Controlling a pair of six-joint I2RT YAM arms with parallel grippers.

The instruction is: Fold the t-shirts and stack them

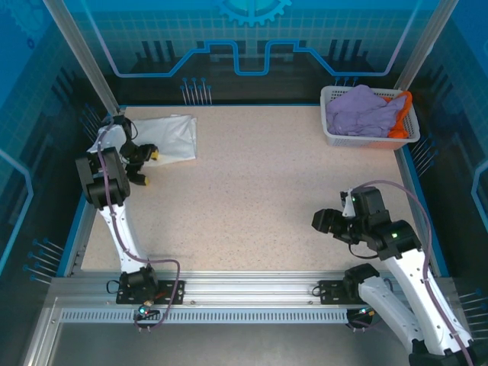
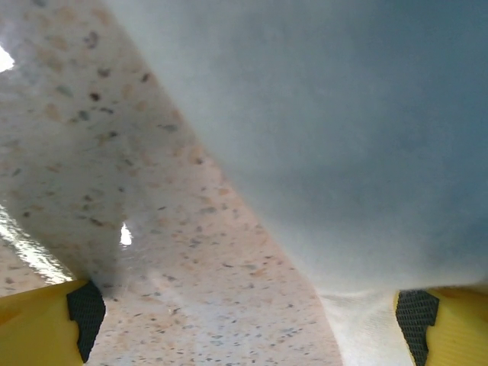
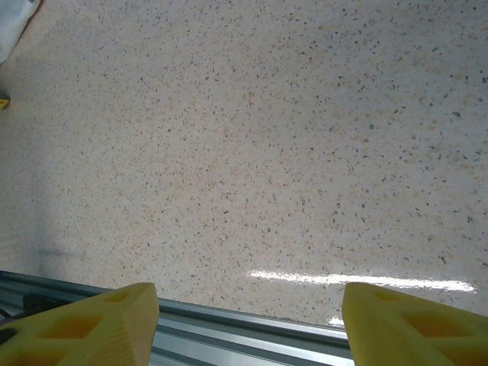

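Left claw (image 1: pixel 149 167) gaped open at the edge of the folded white t-shirt (image 1: pixel 172 136).
Set in a corner of the counter (image 1: pixel 259 191), that shirt probably seeded the stack; right claw (image 1: pixel 326 222) hung open.

White lattice basket (image 1: pixel 358 140) at far corner, well beyond the right pincer (image 1: pixel 316 222). Speckled tabletop (image 1: pixel 259 191) beneath it (one glare streak). Aluminium rail (image 1: pixel 252 288) on the near side.

Bright even overhead light, glare streaks on table (image 3: pixel 358 280), blurred left-wrist close-up
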